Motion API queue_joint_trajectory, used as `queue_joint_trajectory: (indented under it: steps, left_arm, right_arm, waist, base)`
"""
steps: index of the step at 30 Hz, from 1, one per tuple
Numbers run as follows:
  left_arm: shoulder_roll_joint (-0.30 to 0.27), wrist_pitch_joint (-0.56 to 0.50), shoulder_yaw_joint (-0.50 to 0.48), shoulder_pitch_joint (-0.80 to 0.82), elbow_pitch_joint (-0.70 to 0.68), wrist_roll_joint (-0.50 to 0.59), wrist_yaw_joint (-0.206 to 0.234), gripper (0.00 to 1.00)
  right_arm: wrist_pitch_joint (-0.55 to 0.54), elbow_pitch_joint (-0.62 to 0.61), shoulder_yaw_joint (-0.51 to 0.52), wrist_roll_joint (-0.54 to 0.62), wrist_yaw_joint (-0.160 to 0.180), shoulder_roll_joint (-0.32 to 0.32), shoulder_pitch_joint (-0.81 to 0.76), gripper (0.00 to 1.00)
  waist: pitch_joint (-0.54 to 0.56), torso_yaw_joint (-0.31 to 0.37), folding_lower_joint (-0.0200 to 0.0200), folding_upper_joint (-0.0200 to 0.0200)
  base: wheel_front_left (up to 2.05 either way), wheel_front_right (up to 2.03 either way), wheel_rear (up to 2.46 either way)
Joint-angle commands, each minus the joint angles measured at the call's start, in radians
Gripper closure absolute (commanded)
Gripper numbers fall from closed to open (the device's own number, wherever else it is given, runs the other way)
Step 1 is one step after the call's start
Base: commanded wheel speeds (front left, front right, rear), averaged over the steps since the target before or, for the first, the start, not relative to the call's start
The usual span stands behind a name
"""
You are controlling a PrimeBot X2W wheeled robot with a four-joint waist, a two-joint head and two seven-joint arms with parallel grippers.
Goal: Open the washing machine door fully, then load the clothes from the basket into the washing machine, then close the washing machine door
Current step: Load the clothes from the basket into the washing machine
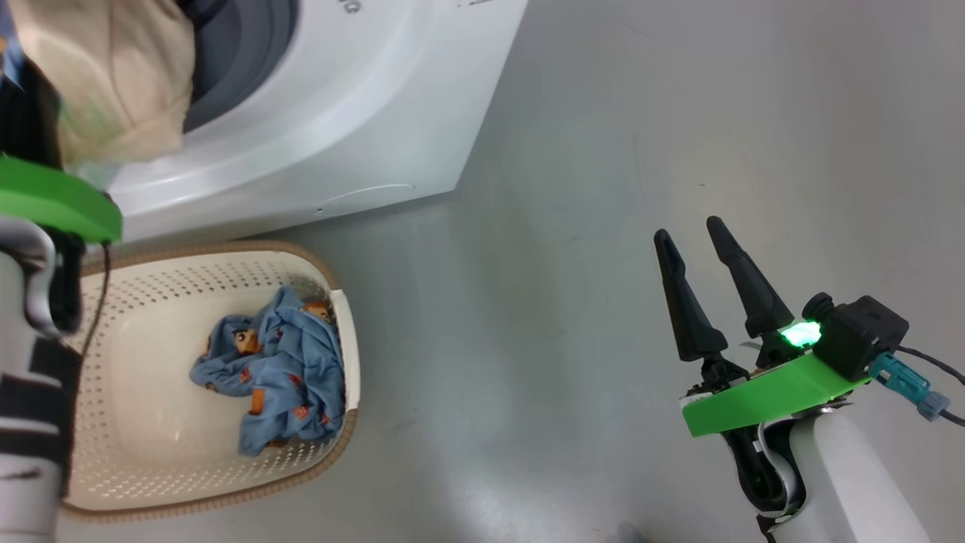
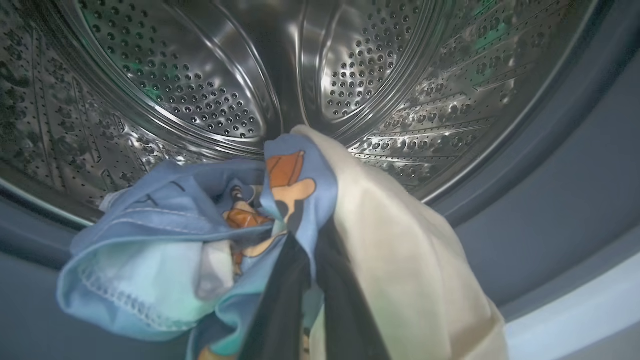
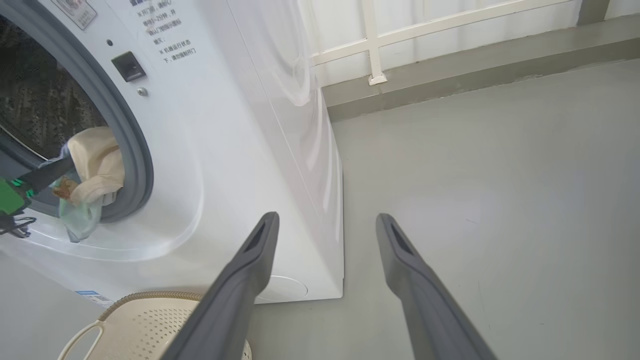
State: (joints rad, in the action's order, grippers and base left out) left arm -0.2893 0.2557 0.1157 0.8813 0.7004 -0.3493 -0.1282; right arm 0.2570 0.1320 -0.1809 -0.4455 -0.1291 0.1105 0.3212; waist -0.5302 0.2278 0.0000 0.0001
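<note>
The left tool (image 2: 300,260) is clamped tight on a bunch of clothes (image 2: 295,195). There is a blue printed piece, a cream one and something pale with a stitched hem, all hanging slack around the dark fingers. They are light and limp, with no shape of their own, so the grip holds only the folds actually pinched. I judge the loose cream flap the likeliest part to slide free or catch.

The right tool (image 1: 690,230) hangs over bare floor (image 1: 603,151), well apart from everything, its fingers spread and holding nothing.

Beside the left arm, the basket (image 1: 226,253) sits on the floor just in front of the washing machine (image 1: 339,113). One crumpled blue garment (image 1: 275,369) lies toward its right end. That piece should be just as soft. The place to take it is the raised ridge in the middle of the heap, pinching deep enough to gather several layers. The plastic basket looks light and might shift if the cloth drags on it.

Farther in, the held clothes hang at the machine's open mouth, over the blue-grey seal (image 2: 550,200), with the steel drum (image 2: 200,90) beyond. Whether the cloth touches the rubber I cannot tell. Rubber would grip fabric, so letting go well inside the drum seems wiser.
</note>
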Motion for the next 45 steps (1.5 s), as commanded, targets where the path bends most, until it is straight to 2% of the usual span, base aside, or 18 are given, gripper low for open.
queue_joint_trajectory:
  steps: [1,10,17,20,21,22,34,45]
  left_arm:
    - [-0.052,0.006,-0.02,0.028,-0.011,-0.009,-0.002,1.0]
    - [-0.096,0.006,0.002,0.227,0.146,-0.018,-0.002,1.0]
    - [-0.123,0.006,-0.042,0.335,0.09,0.051,0.007,1.0]
    - [-0.121,0.006,-0.057,0.328,0.092,0.08,0.006,0.66]
    - [-0.121,0.006,-0.061,0.324,0.103,0.087,0.006,0.49]
    - [-0.119,0.006,-0.068,0.322,0.12,0.089,0.006,0.0]
    - [-0.092,0.006,-0.105,0.304,0.183,0.101,0.001,0.0]
    - [-0.043,0.006,-0.151,0.169,0.105,0.103,-0.002,0.0]
  right_arm:
    - [0.005,-0.019,-0.022,-0.016,-0.002,-0.004,-0.029,0.0]
    - [0.005,-0.019,-0.037,-0.022,-0.002,-0.017,-0.017,0.0]
    - [0.005,-0.022,-0.043,-0.026,-0.002,-0.026,-0.001,0.0]
    - [0.005,-0.022,-0.044,-0.026,-0.002,-0.03,0.001,0.0]
    - [0.005,-0.021,-0.044,-0.026,-0.002,-0.031,0.0,0.0]
    - [0.005,-0.021,-0.044,-0.026,-0.002,-0.032,0.0,0.0]
    - [0.005,-0.017,-0.038,-0.024,-0.002,-0.035,0.004,0.0]
    - [0.005,-0.017,-0.022,-0.018,-0.002,-0.015,-0.002,0.0]
  waist:
    - [-0.002,0.009,0.0,-0.0001]
    - [-0.025,0.049,0.0,-0.0001]
    - [-0.054,0.075,0.0,-0.0001]
    - [-0.057,0.083,0.0,-0.0001]
    - [-0.058,0.085,0.0,-0.0001]
    - [-0.058,0.086,0.0,-0.0001]
    - [-0.053,0.069,0.0,-0.0001]
    - [-0.016,0.029,0.0,-0.0001]
  base:
    - [0.0,0.0,0.0]
    - [0.0,0.0,0.0]
    - [0.0,0.0,0.0]
    - [0.0,0.0,0.0]
    - [0.0,0.0,0.0]
    - [0.0,0.0,0.0]
    - [0.0,0.0,0.0]
    - [0.0,0.0,0.0]
